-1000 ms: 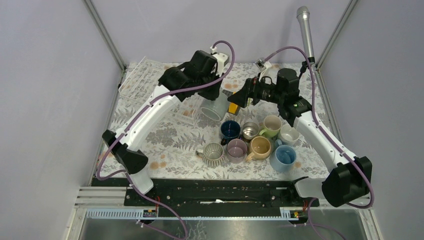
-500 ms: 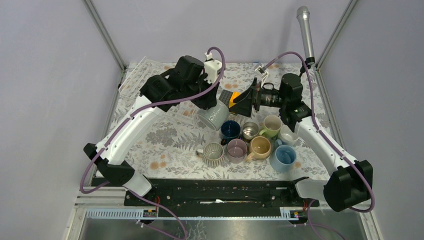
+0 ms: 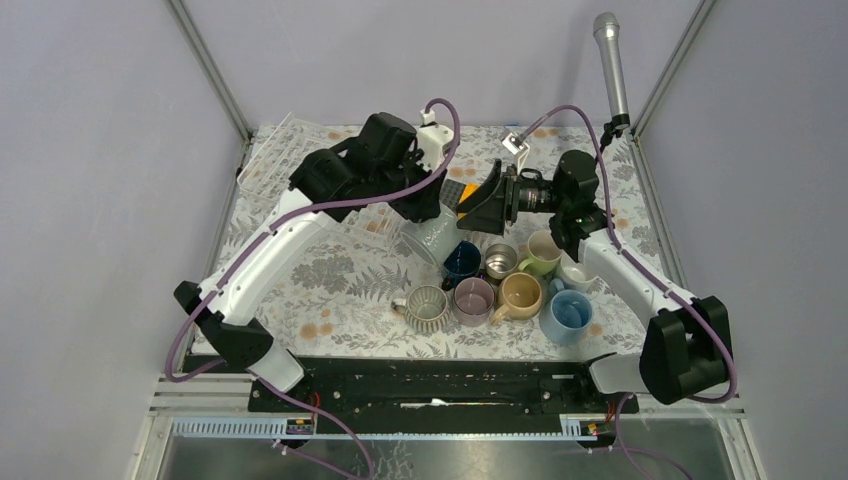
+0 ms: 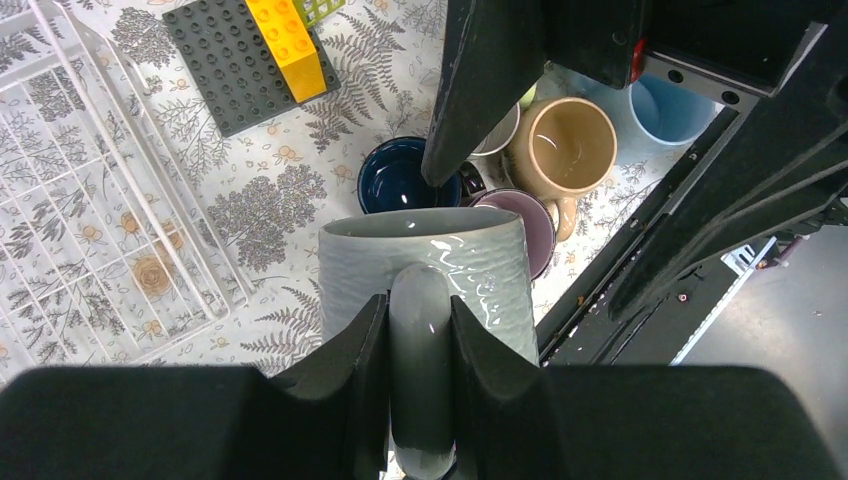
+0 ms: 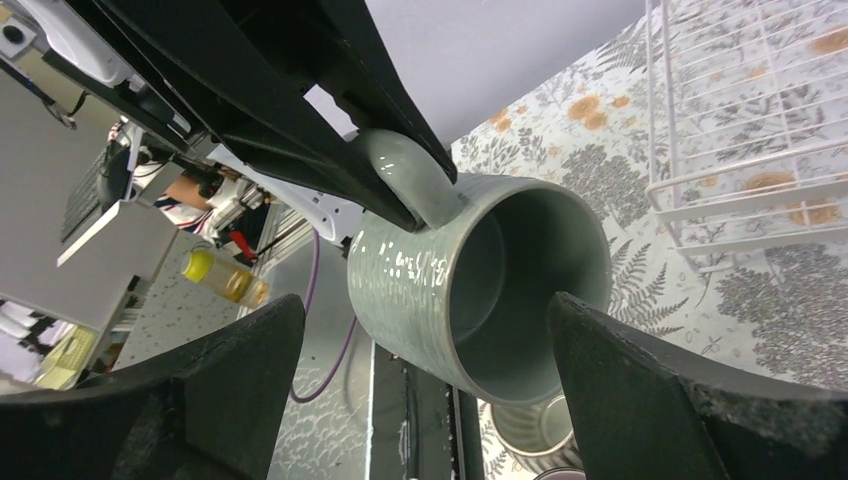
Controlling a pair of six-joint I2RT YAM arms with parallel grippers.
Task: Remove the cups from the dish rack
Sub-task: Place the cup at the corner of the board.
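A grey mug [image 3: 428, 240] hangs tilted above the table, its mouth toward the right arm. My left gripper [image 4: 418, 310] is shut on its handle [image 4: 420, 340]. My right gripper [image 5: 425, 300] stands open, one finger on each side of the grey mug [image 5: 480, 290], apart from it. The dish rack [image 3: 268, 150] lies at the far left; the part that shows [image 4: 90, 200] holds no cup. Several cups stand grouped on the table: navy [image 3: 461, 258], steel [image 3: 500, 260], pale green [image 3: 543, 250], white [image 3: 578, 270], ribbed [image 3: 427, 305], mauve [image 3: 473, 298], tan [image 3: 520, 294], light blue [image 3: 567, 313].
A dark grey studded plate [image 4: 225, 75] with a yellow block [image 4: 285, 40] lies behind the cups, below both grippers. A metal cylinder [image 3: 610, 60] leans at the back right. Frame posts run along both sides of the floral table cover [image 3: 340, 280].
The left arm has brought the grey mug a little nearer the cups. The right gripper has turned and closed in on the mug's mouth, its fingers still wide.
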